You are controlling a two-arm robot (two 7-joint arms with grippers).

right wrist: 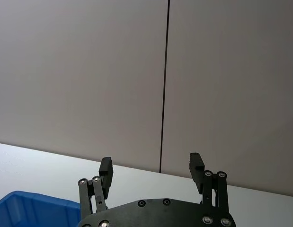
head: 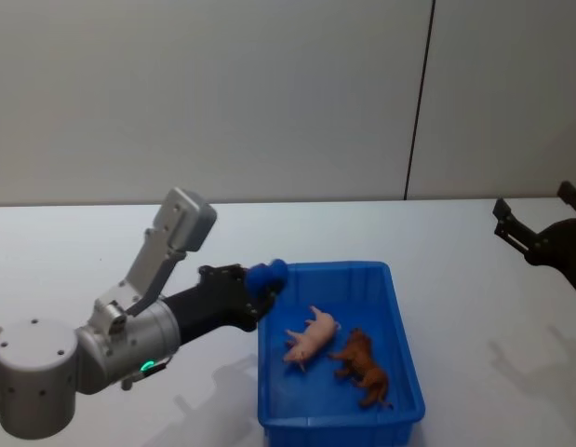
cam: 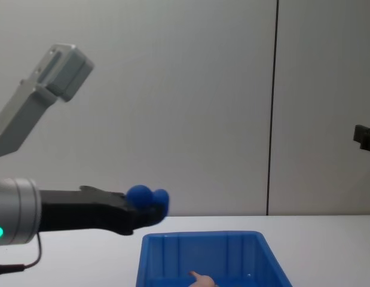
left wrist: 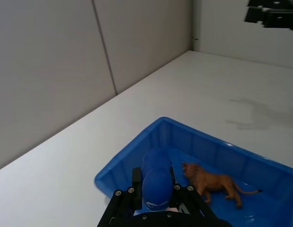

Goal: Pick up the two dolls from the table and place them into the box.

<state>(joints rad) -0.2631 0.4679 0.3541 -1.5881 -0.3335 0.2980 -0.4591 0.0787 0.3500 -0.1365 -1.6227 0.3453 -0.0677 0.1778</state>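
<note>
The box [head: 399, 328] rests on the white tabletop [head: 474, 279], in front of the robot and slightly to its right. Both dolls lie inside the box on its floor. The pink doll [head: 311, 337], a pig figure, lies on its side near the middle of the box floor. The brown doll [head: 364, 366], a lion figure, lies just beside it, toward the box's right wall and near corner; the two are close together and whether they touch cannot be determined.

The left gripper [head: 269, 277] is positioned above the far left corner of the box rim, raised off the tabletop. Its black fingertips [cam: 147, 198] hold a blue object between them. In the left wrist view, the same fingertips [left wrist: 157, 175] sit over the box corner with the lion figure beyond them.

The right gripper [head: 534, 223] is raised at the right edge of the head view, well apart from the box. Its fingers [right wrist: 196, 165] are spread apart and hold nothing.
</note>
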